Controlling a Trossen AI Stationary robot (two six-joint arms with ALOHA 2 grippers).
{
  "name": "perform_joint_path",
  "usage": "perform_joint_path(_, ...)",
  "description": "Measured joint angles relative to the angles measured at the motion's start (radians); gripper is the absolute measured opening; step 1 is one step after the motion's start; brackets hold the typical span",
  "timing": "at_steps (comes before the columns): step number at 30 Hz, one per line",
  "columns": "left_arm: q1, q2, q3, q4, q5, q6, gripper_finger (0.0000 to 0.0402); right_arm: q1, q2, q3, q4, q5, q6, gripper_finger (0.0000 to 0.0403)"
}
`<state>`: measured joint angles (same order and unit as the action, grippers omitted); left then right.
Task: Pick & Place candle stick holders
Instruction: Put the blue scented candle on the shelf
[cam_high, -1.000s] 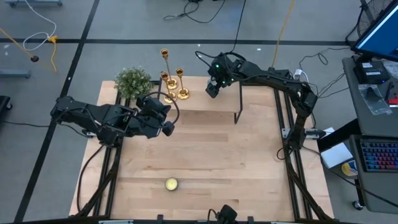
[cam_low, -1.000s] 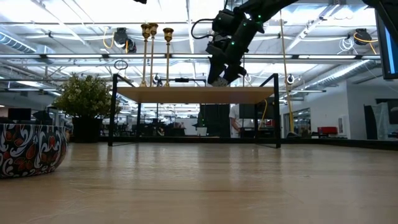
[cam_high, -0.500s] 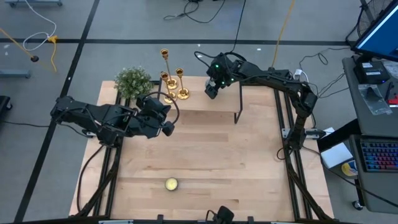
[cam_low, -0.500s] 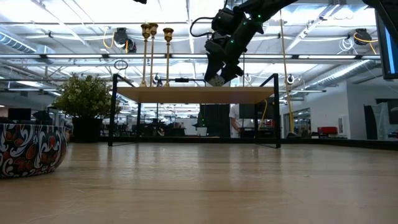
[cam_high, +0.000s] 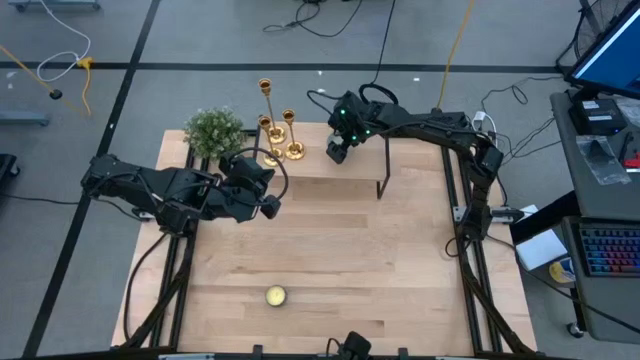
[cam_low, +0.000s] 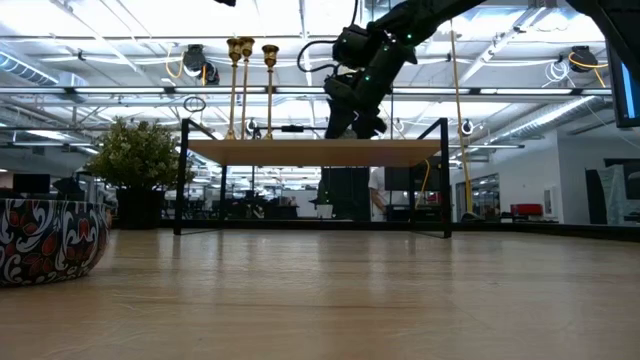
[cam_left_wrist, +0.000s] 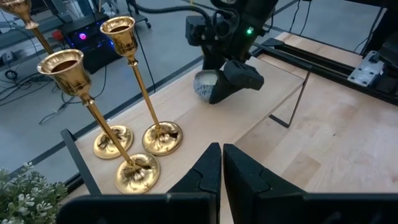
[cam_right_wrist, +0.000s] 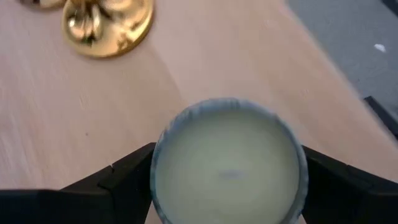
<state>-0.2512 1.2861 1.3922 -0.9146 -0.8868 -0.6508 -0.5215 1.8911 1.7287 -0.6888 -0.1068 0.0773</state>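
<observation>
Since a second ago the right claw (cam_high: 338, 152) has shifted a little leftward along the shelf (cam_high: 400, 165), nearer the candlesticks (cam_high: 280, 135), and sits lower over the board; everything else lies as it did. Its fingers (cam_right_wrist: 127, 177) stand wide on either side of a round candle (cam_right_wrist: 229, 168) in a pale tin, grasping it over the shelf top. The left claw (cam_left_wrist: 220, 171) is clenched shut on nothing, hanging over the table (cam_high: 330, 250) just short of the shelf's left end. The three candlesticks are shiny brass, thin stems on round flared bases, of differing heights, upright and clustered with bases just beside one another on the shelf's left end, beside the plant (cam_high: 214, 130). Another candle (cam_high: 275, 296) lies near the table's front edge.
</observation>
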Motion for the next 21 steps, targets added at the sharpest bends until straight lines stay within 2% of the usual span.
perform_joint_path(12, 0.000, 0.000, 0.000, -0.001, 0.019, 0.012, 0.0021, 0.006, 0.005, 0.000, 0.068, 0.002, -0.019, 0.0315)
perform_joint_path(21, 0.000, 0.000, 0.000, -0.001, 0.018, 0.018, 0.0021, -0.007, 0.004, 0.000, 0.075, 0.004, -0.035, 0.0351)
